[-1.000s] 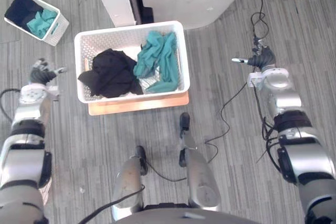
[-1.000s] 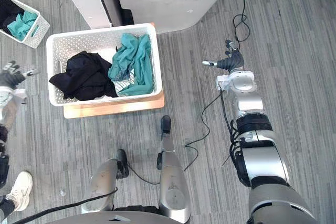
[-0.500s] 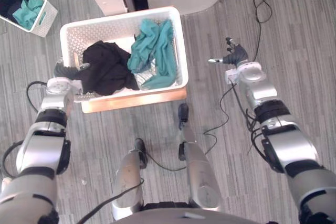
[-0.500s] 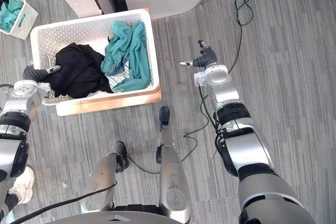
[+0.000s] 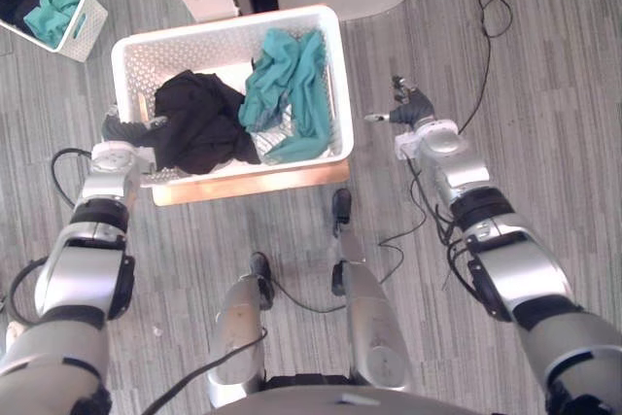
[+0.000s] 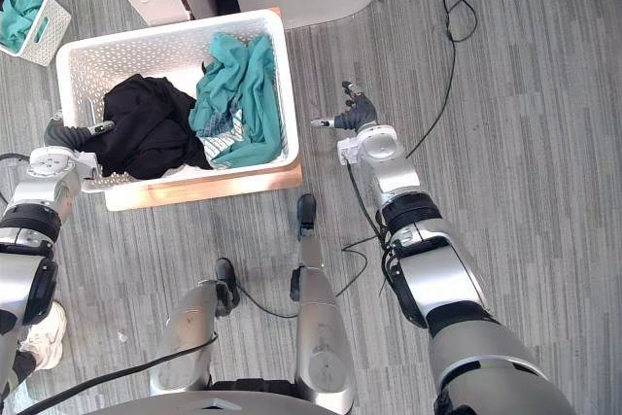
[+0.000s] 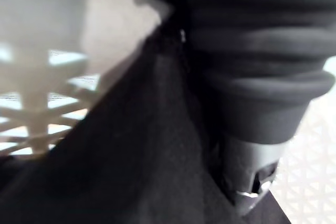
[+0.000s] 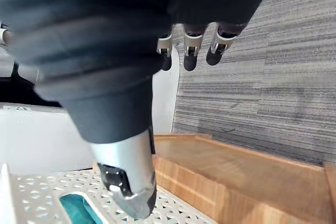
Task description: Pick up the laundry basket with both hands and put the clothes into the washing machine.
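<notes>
Left eye view: right robot hand (image 5: pixel 415 106) released near basket (image 5: pixel 134 70); left robot hand (image 5: pixel 119 129) unclear.

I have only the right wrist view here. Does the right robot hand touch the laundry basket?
Observer: No. The right robot hand hangs beside the laundry basket, at its right wall, with bare floor between them.
Operator: And where is the left robot hand?
Observer: The left robot hand is at the basket's left wall, next to a black garment.
Operator: Is anything else on the floor?
Observer: A smaller basket with clothes stands farther to the left.
</notes>
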You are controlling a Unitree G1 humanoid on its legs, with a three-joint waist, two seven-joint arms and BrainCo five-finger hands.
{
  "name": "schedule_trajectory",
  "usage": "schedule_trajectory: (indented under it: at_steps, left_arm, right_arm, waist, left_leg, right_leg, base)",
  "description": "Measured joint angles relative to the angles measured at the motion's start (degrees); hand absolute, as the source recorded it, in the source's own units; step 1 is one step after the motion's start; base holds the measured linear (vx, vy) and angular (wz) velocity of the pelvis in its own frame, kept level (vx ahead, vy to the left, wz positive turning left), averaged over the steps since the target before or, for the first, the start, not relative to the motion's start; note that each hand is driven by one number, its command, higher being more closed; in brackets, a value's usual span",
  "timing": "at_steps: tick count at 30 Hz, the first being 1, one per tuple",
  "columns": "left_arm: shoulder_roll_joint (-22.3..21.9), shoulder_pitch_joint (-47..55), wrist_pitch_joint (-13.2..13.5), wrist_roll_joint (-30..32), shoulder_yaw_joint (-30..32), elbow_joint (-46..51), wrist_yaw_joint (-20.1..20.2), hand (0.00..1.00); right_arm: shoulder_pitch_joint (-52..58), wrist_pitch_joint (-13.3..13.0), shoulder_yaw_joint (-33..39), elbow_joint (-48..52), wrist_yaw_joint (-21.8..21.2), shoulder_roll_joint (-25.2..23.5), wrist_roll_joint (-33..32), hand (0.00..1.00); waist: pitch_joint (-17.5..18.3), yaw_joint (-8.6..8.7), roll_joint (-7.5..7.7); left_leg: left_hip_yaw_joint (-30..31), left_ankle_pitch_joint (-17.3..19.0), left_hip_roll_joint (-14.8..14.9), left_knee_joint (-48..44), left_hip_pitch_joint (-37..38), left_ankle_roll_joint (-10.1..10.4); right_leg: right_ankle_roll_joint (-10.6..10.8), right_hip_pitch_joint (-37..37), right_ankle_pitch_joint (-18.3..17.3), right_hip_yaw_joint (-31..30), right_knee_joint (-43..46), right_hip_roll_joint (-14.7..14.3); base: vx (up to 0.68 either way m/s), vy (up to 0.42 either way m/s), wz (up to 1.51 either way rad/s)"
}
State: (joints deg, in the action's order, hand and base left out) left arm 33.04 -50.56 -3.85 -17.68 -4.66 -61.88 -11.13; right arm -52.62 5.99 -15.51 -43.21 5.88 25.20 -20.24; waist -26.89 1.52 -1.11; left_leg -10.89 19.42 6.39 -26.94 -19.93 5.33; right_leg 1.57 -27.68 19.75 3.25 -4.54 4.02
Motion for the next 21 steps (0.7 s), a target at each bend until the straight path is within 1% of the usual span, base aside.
schedule_trajectory:
  at_steps: [4, 6, 8, 12, 15, 18, 21]
  left_arm:
    - [-0.35, 0.14, -0.14, 0.49, 0.13, -0.11, -0.22, 0.0]
    - [-0.73, 0.43, -0.38, 0.52, 0.13, -0.12, -0.23, 0.0]
    - [-1.23, 0.73, -0.61, 0.54, 0.19, -0.12, -0.25, 0.0]
    - [-1.58, 0.8, -0.61, 0.54, 0.3, -0.02, -0.66, 0.0]
    - [-1.6, 0.9, -0.71, 0.54, 0.85, -0.05, -1.12, 0.0]
    - [-1.64, 1.43, -0.69, 0.53, 1.27, -0.05, -1.2, 0.0]
    - [-1.6, 1.87, -0.69, 0.52, 1.38, -0.04, -1.29, 0.0]
  right_arm:
    - [0.76, -0.12, 0.17, 3.93, 0.97, -0.03, -3.1, 0.0]
    - [1.08, -0.57, 0.25, 5.15, 1.12, -0.03, -3.07, 0.0]
    - [1.23, -0.84, 0.49, 6.8, 2.41, 0.04, -2.84, 0.0]
    - [1.22, -0.83, 1.36, 6.8, 3.07, 0.26, -2.31, 0.0]
    - [-0.05, -0.81, 2.22, 6.96, 3.3, 2.1, -2.33, 0.0]
    - [-0.9, -0.87, 2.64, 10.3, 4.6, 4.52, -2.37, 0.0]
    - [-2.77, -1.34, 2.68, 10.94, 4.86, 4.8, -2.99, 0.0]
  waist:
    - [0.0, 0.09, 0.0]
    - [0.0, 0.17, 0.0]
    - [0.0, 0.33, 0.01]
    - [0.01, 0.42, 0.02]
    - [0.01, 0.56, 0.03]
    - [0.01, 0.71, 0.03]
    - [0.01, 0.91, 0.05]
  left_leg:
    - [0.21, -0.09, 0.01, 0.17, 0.44, 0.02]
    - [0.31, -0.16, 0.0, 0.4, 0.89, 0.02]
    - [0.51, -0.33, -0.04, 0.73, 1.02, 0.06]
    - [0.94, -0.75, -0.14, 1.33, 1.14, 0.21]
    - [0.9, -0.82, -0.03, 1.27, 1.11, 0.33]
    - [0.8, -0.8, 0.05, 1.07, 0.97, 0.34]
    - [0.62, -0.78, 0.14, 0.9, 0.99, 0.37]
  right_leg:
    - [0.03, 0.49, 0.02, 0.15, -0.01, 0.0]
    - [0.03, 0.93, 0.02, 0.14, -0.01, -0.01]
    - [0.03, 1.41, 0.02, 0.13, -0.03, 0.0]
    - [0.03, 1.45, 0.01, 0.1, -0.03, 0.02]
    - [0.03, 1.34, 0.02, 0.0, -0.03, -0.06]
    - [0.03, 1.34, 0.01, -0.19, -0.03, -0.11]
    - [0.04, 1.34, 0.0, -0.49, -0.03, -0.23]
  base:
    - [-0.09, 0.016, 0.02]
    - [-0.08, 0.018, 0.04]
    - [-0.1, 0.024, 0.05]
    - [-0.07, 0.009, 0.06]
    - [-0.1, 0.004, -0.01]
    - [-0.09, 0.013, -0.02]
    - [-0.12, 0.01, -0.03]
